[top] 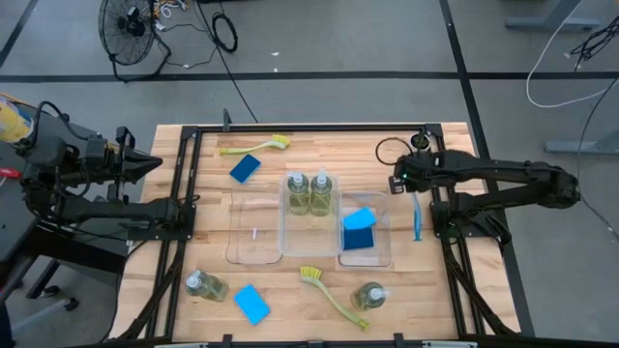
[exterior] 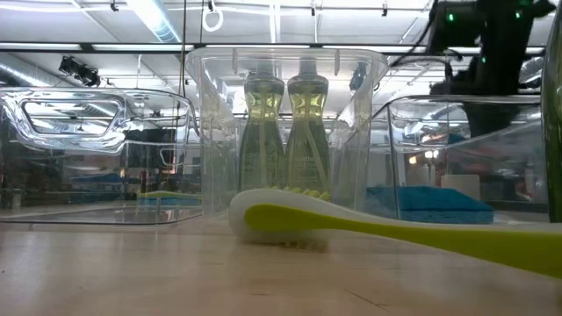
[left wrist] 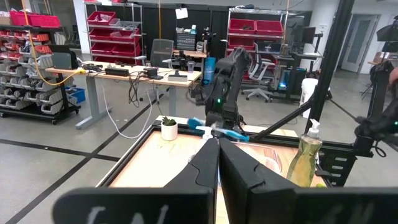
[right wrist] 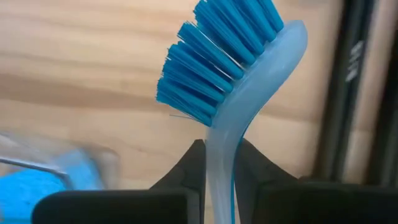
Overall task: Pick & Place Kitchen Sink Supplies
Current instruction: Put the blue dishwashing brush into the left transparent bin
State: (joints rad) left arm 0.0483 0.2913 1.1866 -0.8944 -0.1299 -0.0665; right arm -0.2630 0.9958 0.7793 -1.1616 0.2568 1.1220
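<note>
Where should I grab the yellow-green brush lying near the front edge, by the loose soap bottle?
Take the yellow-green brush mid-handle, coming straight down with the fingers across the shaft. It lies flat and bare there, clear of the head and of the soap bottle beside its far end.

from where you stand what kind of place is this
Probably a robotics lab or workshop: red parts-bin shelves, desks with office chairs, a floor fan and loose cables on a concrete floor.

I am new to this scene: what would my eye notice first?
The right hand is shut on the long-handled blue dish brush, near the table's right edge. Two clear pump bottles of yellow-green soap stand upright in the middle clear plastic tray.
</note>
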